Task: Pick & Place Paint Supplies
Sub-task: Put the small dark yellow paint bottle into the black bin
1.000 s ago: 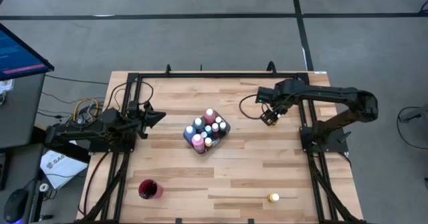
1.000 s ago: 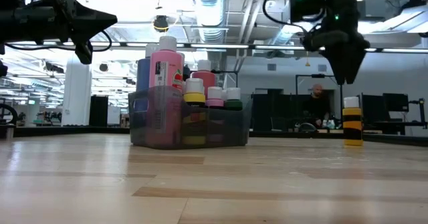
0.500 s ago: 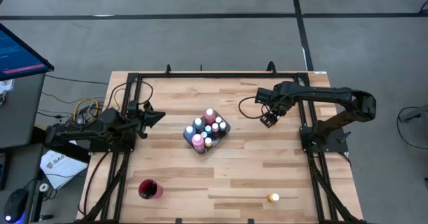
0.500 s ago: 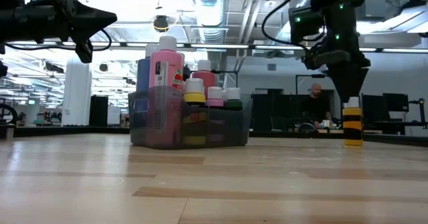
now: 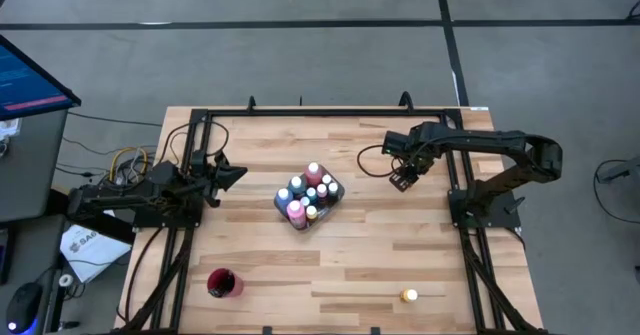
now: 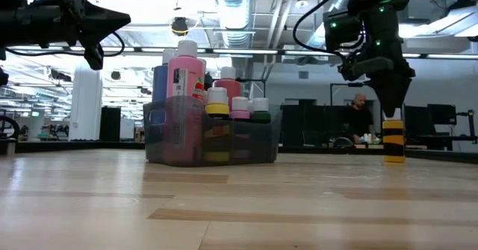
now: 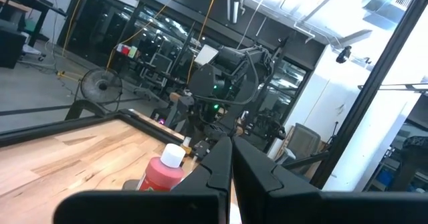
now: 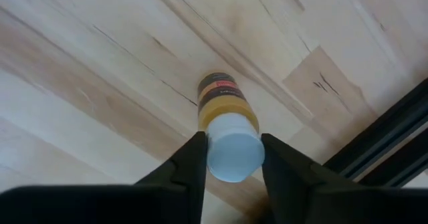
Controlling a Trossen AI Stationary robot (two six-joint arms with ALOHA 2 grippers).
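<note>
A yellow paint bottle (image 8: 226, 110) with a pale cap stands upright on the wood table (image 5: 380, 235), far right of centre. My right gripper (image 8: 233, 158) points straight down over it, shut on its cap; in the low view the fingers (image 6: 390, 104) cover the top of the bottle (image 6: 393, 141). A clear bin (image 5: 309, 197) at the table's middle holds several paint bottles, pink, blue and others. My left gripper (image 5: 240, 175) hangs shut above the left side, touching nothing. No paintbrushes show. My right gripper pinches the yellow bottle's pale cap (image 8: 232, 156) between its two fingers, one on each side. The fingers come from above, pointing down along the bottle. The bottle stands upright with its base on the table.
A red cup (image 5: 222, 283) stands near the front left. Another small yellow bottle (image 5: 409, 295) stands near the front right. Black frame rails (image 5: 300, 113) run along the far edge and both sides. Bare wood lies between the bin and my right gripper.
My right gripper has gone down onto the yellow bottle; in the low view its fingers now cover the pale cap, which stood free below them a second ago. The bottle has stayed in place.
</note>
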